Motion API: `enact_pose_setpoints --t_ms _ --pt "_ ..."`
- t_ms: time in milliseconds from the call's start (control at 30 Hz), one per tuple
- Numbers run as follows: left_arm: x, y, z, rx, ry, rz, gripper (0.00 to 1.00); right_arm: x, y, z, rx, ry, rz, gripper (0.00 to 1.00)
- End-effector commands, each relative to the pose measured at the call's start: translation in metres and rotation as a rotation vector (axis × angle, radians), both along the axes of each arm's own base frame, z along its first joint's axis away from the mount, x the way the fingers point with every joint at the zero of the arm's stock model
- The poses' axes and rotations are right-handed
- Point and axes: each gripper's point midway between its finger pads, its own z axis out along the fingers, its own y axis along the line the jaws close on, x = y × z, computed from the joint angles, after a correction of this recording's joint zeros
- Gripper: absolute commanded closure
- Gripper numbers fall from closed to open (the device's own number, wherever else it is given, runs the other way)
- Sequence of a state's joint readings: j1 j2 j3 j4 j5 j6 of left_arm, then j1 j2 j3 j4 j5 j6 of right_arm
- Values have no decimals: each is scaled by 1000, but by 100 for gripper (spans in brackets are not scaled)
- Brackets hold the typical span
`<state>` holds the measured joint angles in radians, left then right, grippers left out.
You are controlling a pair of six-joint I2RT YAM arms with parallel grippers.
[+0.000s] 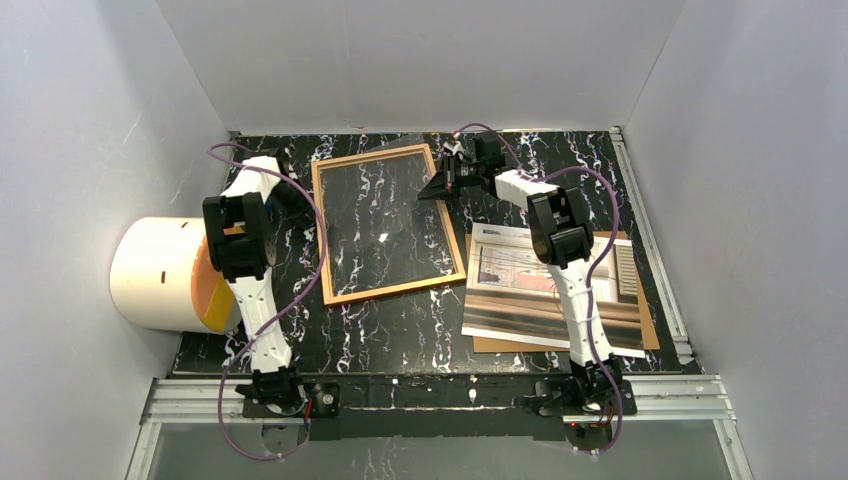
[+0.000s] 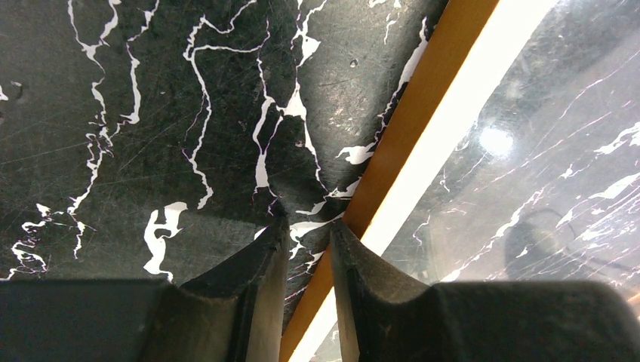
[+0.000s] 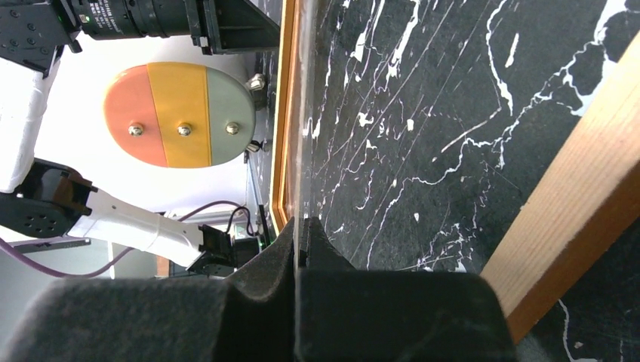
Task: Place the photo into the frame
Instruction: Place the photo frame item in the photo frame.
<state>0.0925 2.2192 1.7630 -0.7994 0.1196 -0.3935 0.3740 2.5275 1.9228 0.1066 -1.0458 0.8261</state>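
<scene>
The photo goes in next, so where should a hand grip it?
Pinch the photo at its near left corner, coming from the left. It lies flat on the brown board, and that corner seems to poke just past the board's edge.

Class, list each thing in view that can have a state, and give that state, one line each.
frame, lying flat, no photo in it
glass pane, one edge pinched
photo, face up on the backing board
right gripper, shut on the glass pane
left gripper, slightly open, empty, beside the frame
</scene>
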Motion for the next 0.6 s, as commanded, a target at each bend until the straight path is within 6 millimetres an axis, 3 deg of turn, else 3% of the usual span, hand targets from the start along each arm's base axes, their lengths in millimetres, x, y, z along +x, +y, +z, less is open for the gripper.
enact_pose_setpoints --t_ms 0,567 --pt "-1 -14 -8 -57 24 -19 74 -5 3 4 16 7 47 99" --pt "10 -25 -7 -126 -17 -31 73 -12 -13 9 27 153 75 99"
